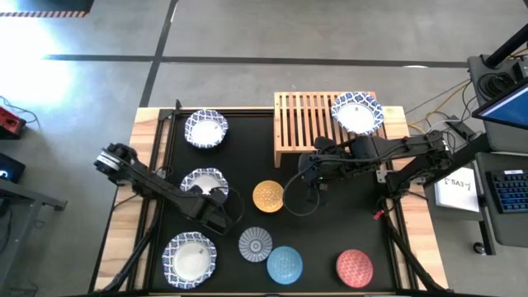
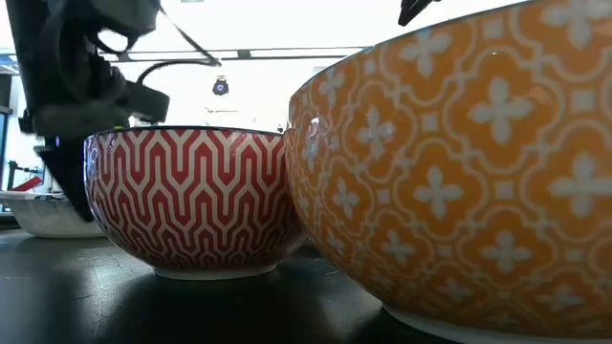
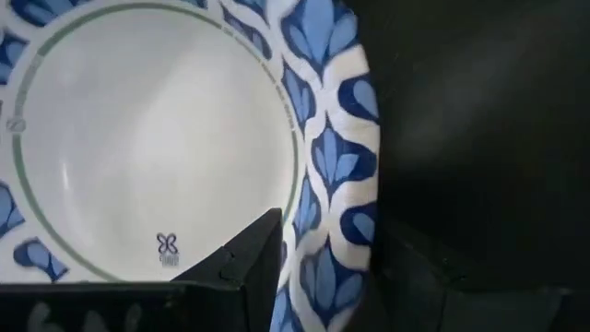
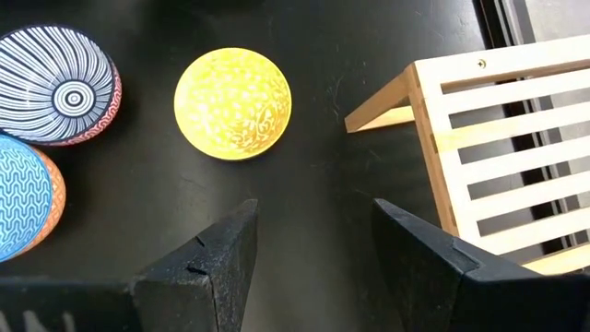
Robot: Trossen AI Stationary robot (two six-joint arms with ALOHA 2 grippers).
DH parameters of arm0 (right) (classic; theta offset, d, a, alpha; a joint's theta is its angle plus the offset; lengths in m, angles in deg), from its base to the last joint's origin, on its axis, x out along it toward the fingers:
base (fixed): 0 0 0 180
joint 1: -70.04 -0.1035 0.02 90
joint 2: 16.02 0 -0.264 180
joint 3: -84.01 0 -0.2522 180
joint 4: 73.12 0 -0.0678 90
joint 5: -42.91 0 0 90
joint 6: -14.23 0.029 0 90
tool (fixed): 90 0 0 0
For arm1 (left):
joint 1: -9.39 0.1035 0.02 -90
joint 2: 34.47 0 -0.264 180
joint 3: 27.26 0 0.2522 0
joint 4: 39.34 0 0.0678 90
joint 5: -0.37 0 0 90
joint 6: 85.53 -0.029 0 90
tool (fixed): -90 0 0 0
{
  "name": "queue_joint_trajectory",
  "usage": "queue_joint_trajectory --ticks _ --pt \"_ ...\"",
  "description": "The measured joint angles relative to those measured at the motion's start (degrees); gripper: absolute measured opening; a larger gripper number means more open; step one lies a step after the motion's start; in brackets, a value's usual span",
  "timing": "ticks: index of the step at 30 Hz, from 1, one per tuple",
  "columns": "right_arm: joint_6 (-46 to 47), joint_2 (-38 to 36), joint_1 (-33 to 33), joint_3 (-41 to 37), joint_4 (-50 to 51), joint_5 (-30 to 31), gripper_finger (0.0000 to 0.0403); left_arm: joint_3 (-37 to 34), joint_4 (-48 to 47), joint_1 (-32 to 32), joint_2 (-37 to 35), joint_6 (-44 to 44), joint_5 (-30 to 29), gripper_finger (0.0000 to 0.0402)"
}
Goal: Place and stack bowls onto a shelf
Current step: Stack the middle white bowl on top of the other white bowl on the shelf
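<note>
The slatted wooden shelf (image 1: 309, 124) stands at the far right of the black mat, with one white blue-rimmed bowl (image 1: 357, 113) on its right end. Three more white bowls sit on the mat on their bases: far left (image 1: 205, 129), middle left (image 1: 204, 183) and near left (image 1: 190, 257). The mustard (image 1: 268, 196), grey-blue (image 1: 256, 244), light blue (image 1: 285, 265) and speckled red (image 1: 355, 267) bowls also stand on the mat. My left gripper (image 1: 219, 206) is open astride the middle-left bowl's rim (image 3: 332, 166), one finger (image 3: 244, 267) inside. My right gripper (image 4: 313, 217) is open and holds nothing, between the mustard bowl (image 4: 232, 103) and the shelf's near-left corner (image 4: 415, 88).
In the low view the grey-blue bowl's red outer wall (image 2: 196, 201) and the light blue bowl's orange outer wall (image 2: 459, 172) fill the foreground. Bare mat lies between the mustard bowl and the shelf. The shelf's left slats (image 4: 516, 166) are bare. A desk with a keyboard (image 1: 507, 186) stands right of the table.
</note>
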Motion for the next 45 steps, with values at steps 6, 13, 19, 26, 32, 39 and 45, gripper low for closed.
queue_joint_trajectory --ticks 6,13,19,26,32,39,45 --pt "0.0 0.0 0.0 0.0 -0.05 0.0 0.0199 2.8 0.01 0.0 5.48 -11.78 -2.4 0.011" --pt "-0.02 0.0 0.0 0.0 -0.12 0.0 0.0199 5.47 -0.98 0.34 7.35 -21.69 -3.72 0.001" --pt "-2.28 0.0 0.0 0.0 -0.3 0.01 0.0199 6.3 -2.26 0.33 4.9 -26.1 -3.51 0.0003" --pt "-31.18 0.0 0.0 0.0 -2.74 -0.01 0.0199 9.96 -5.03 0.26 0.42 -33.19 -3.74 0.0001" --pt "-43.15 0.0 0.0 0.0 -3.53 -0.01 0.0199 16.7 -4.97 0.24 -2.61 -43.13 -6.94 0.0" --pt "-28.74 0.0 0.0 0.07 -5.57 -0.09 0.0199 26.58 -4.08 0.2 -3.54 -55.88 -9.68 0.0" --pt "-18.74 0.04 0.37 0.07 -9.71 -0.04 0.0199 30.08 -3.67 0.2 -3.54 -63.03 -9.81 0.0"
